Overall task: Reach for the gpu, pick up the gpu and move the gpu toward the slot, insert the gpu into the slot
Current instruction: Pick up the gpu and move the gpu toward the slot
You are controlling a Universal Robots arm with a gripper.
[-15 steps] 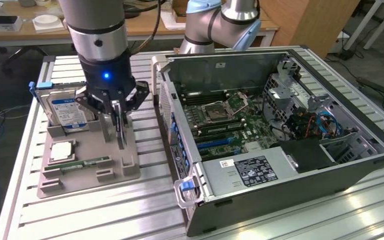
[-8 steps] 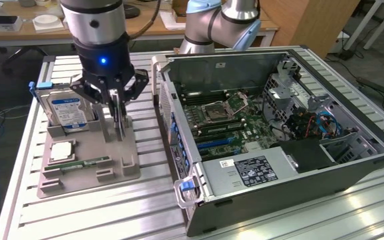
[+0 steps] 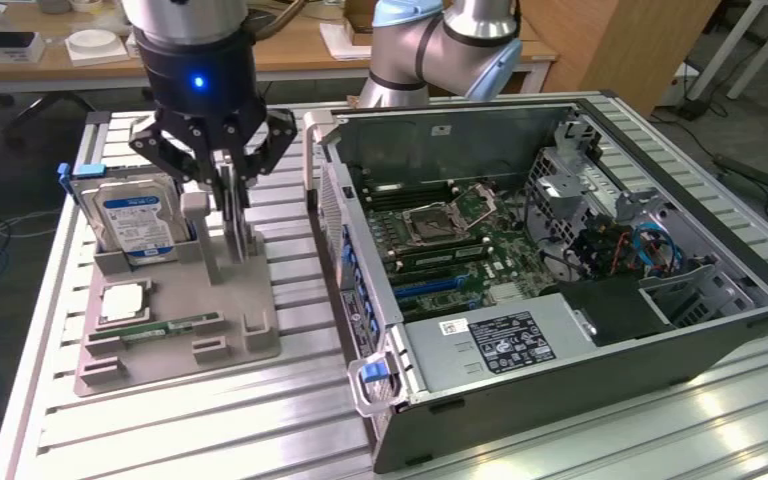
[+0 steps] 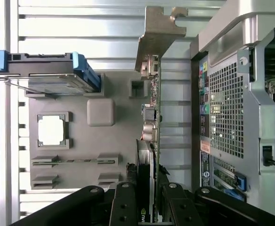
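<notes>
A: Where is the gripper [image 3: 231, 188]?

B: Over the grey holder [image 3: 244, 345] on the slatted table [image 3: 157, 430], toward the exterior view's left. It points straight down.

A: Open or closed?

B: Closed on the gpu [image 3: 233, 238]. In the wrist view the 2 black fingers [image 4: 125, 202] sit on either face of the card and press against it.

A: How does the gpu stand?

B: Upright and on edge, so the wrist camera sees its thin side. It has a silvery bracket [image 4: 158, 28] at 1 end. Its lower edge is down at the holder. I cannot tell whether it rests there or has cleared it.

A: What else is in the holder?

B: 3 things. A drive [image 3: 137, 215] with a blue label stands upright just beside the gpu, on the exterior view's left. A square chip [image 3: 124, 300] lies flat in a recess nearer the camera. A thin green memory stick [image 3: 171, 327] lies in a groove beside the chip.

A: And the case [image 3: 598, 370]?

B: It lies open on the exterior view's right, just beside the holder. The board [image 3: 491, 240] is in plain sight inside, with blue slots [image 3: 427, 288] on it.

A: Is the gpu in the case?

B: No. It is outside, at the holder, apart from the board.
</notes>
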